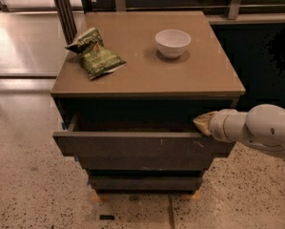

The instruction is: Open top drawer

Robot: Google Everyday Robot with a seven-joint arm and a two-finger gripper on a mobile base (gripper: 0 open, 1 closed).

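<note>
The top drawer is a wide dark grey-brown front with small pale scratches right of centre. It stands pulled out a little from the cabinet, with a dark gap behind its upper edge. My gripper comes in from the right on a white arm and sits at the right end of the drawer's upper edge, touching it. Two narrower drawer fronts lie below, closed.
On the brown cabinet top lie a green snack bag at the left and a white bowl at the back right. Speckled floor surrounds the cabinet. A dark metal post stands behind its left corner.
</note>
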